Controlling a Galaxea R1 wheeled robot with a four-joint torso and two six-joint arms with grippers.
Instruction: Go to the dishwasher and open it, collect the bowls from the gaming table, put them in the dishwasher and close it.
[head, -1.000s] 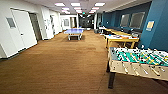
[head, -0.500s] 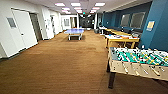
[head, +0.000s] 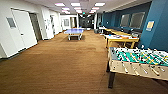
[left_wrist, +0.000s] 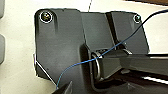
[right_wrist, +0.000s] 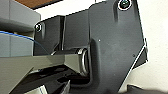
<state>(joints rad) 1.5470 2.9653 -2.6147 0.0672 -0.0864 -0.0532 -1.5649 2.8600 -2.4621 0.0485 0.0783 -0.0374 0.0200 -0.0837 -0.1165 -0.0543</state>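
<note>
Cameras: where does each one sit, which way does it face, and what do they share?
Head view: high on the robot, facing forward and down a carpeted hall; foosball table at right, yellow-rimmed table beyond it, blue table-tennis table far ahead.
Left wrist view: on the left wrist, facing the robot's own dark plate and jointed bar, a thin blue cable across them.
Right wrist view: on the right wrist, facing a like dark plate.
Shared: both wrist views show plate, bar and blue cable.

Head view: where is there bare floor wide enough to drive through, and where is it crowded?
The brown carpeted floor lies bare between the white wall with doors and the green-field foosball table. The right side is crowded: a yellow-rimmed white-topped table behind it, a blue table-tennis table mid-hall.
</note>
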